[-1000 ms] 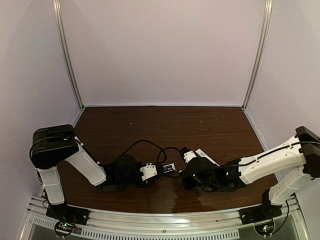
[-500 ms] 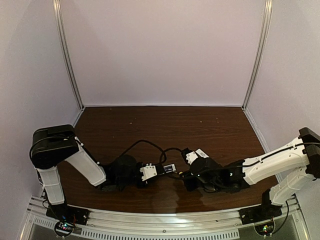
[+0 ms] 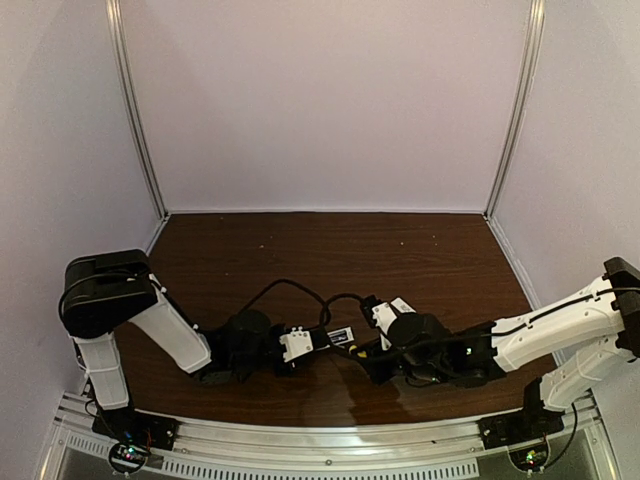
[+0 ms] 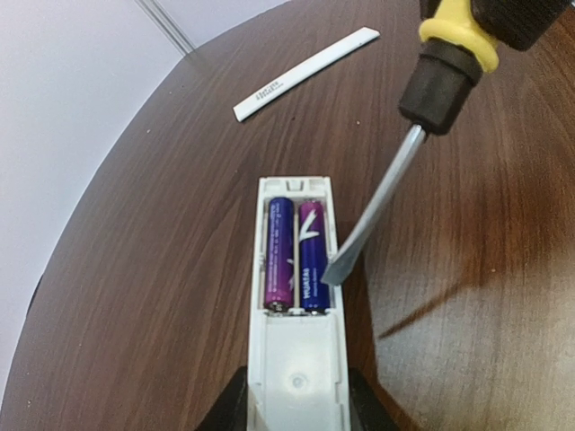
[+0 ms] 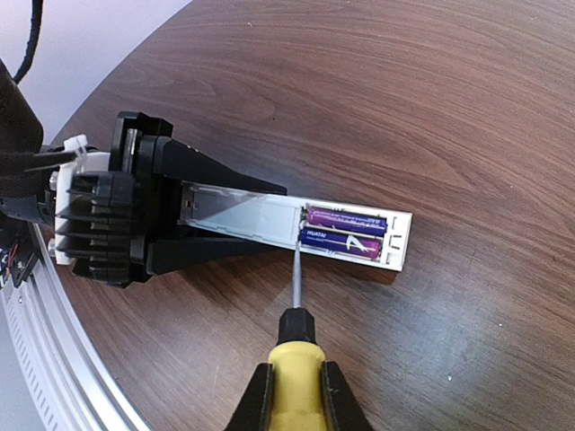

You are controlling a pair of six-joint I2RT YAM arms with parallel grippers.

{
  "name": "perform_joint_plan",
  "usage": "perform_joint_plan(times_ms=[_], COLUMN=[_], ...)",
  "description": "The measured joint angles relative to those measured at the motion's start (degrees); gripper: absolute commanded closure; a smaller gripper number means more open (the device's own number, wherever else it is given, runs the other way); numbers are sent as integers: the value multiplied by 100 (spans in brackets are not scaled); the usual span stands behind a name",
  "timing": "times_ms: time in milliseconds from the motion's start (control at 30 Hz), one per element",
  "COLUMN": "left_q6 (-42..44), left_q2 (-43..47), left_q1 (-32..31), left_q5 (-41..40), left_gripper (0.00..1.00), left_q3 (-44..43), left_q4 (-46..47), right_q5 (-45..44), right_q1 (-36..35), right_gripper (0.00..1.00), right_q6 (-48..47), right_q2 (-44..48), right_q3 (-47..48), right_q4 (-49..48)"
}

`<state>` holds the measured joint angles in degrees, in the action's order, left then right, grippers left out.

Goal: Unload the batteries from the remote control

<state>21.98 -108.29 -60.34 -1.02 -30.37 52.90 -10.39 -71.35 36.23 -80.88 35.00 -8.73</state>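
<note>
Left pincer (image 4: 298,409) clenched on the closed end of the remote control (image 4: 296,355), which is held just above the bench (image 4: 153,269). Both batteries (image 4: 295,256) sit side by side in the open compartment. Right pincer (image 5: 295,404) grasps the yellow-handled screwdriver (image 4: 388,193), its blade tip against one battery at the compartment edge. The cover strip (image 4: 305,74) lies well apart.
</note>
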Motion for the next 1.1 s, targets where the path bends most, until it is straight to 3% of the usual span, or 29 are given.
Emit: perform_joint_plan(times_ms=[1100], left_q6=[-2], left_q2=[192], left_q1=[0], left_q5=[302], left_gripper=[100], left_q3=[221], left_q4=[291], right_q5=[817], right_q1=[262], right_gripper=[100], right_q6=[44], right_q2=[299], right_q3=[-614], right_q4=[-741])
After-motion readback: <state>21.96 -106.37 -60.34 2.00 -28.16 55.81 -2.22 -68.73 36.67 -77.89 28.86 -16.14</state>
